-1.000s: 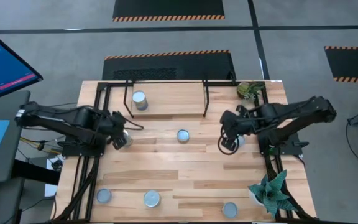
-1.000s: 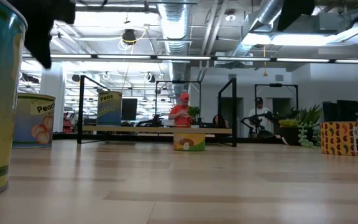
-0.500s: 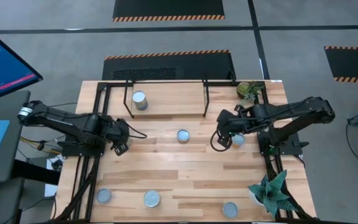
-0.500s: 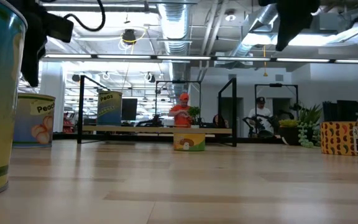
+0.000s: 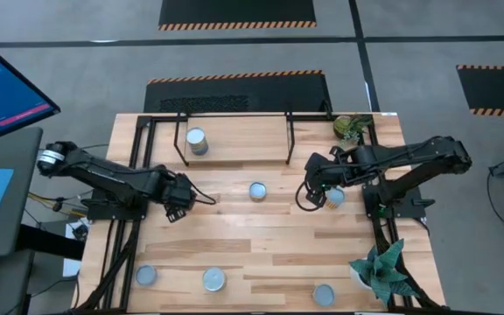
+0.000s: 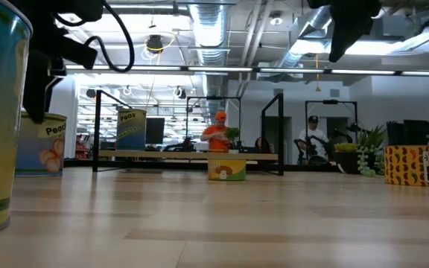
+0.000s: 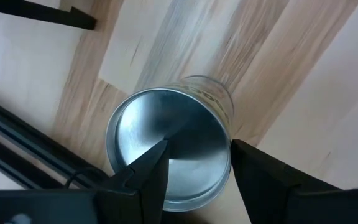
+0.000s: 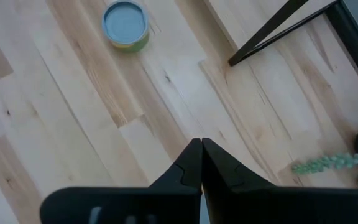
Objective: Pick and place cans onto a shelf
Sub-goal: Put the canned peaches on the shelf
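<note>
Several cans stand on the table. One silvery-topped can stands upright on the wood right under my left gripper, which points down and is open: one finger hangs over the can's top, the other just past its rim. In the high view my left gripper hides that can. My right gripper is shut on nothing, above the table beside a pale-topped can. Another can stands mid-table. One can stands on the shelf at the far edge.
Three more cans stand along the near edge. Potted plants sit at the far right and near right. Black arm-mount frames run down both table sides. People stand in the room beyond the table.
My left gripper has come down over the can at the table's left and moved slightly toward the table's middle, staying open; it now covers the can in the high view. My right gripper has shifted a little toward the table's left, uncovering the can beside it.
</note>
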Controlling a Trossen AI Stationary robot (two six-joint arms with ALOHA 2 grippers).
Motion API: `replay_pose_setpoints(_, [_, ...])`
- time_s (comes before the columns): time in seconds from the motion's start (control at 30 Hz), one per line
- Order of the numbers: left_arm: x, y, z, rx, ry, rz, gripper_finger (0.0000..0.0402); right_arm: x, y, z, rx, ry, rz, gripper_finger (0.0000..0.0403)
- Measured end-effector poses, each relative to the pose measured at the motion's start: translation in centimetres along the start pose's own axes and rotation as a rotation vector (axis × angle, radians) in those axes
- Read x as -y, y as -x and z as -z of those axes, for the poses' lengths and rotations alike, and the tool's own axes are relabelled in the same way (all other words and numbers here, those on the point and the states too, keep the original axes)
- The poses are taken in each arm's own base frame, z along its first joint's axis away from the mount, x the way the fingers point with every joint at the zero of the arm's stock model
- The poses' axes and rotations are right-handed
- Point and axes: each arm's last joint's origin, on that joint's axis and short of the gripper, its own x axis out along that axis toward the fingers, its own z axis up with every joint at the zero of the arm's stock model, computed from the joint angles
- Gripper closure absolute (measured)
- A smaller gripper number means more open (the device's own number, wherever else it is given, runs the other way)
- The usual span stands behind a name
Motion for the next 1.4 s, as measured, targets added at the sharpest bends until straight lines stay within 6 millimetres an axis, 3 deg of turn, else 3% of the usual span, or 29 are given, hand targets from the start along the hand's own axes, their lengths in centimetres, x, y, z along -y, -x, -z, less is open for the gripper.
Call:
replay_pose_setpoints(0.17, [0.2,-0.3,-0.2,-0.019,0.002,-0.009,0.0256,0.0,0.0,0.0,0.0,-0.003,0.0,0.0376])
replay_pose_setpoints(0.37, [0.5,0.9,-0.8,0.001,0.012,0.041,0.0385,0.0,0.0,0.0,0.0,-0.003,0.0,0.0382])
replay_pose_setpoints(0.53, [0.5,3.1,-2.0,0.042,-0.009,0.121,0.0401,0.0,0.0,0.0,-0.003,-0.001,0.004,0.0381])
replay_pose_setpoints(0.8, [-0.9,8.6,-4.2,0.191,-0.044,0.178,0.0401,0.2,0.0,0.2,-0.016,0.007,0.022,0.0378])
replay_pose_setpoints(0.93, [-2.2,10.3,-6.5,0.286,-0.08,0.168,0.0401,0.3,0.0,0.4,-0.03,0.013,0.039,0.0383])
replay_pose_setpoints(1.03, [-3.4,10.4,-9.2,0.316,-0.123,0.124,0.0401,0.4,0.0,0.5,-0.038,0.0,0.046,0.0382])
replay_pose_setpoints(1.4, [-7.2,7.7,-19.1,0.261,-0.352,-0.001,0.0401,-0.4,0.4,1.2,-0.043,-0.026,0.038,0.0381])
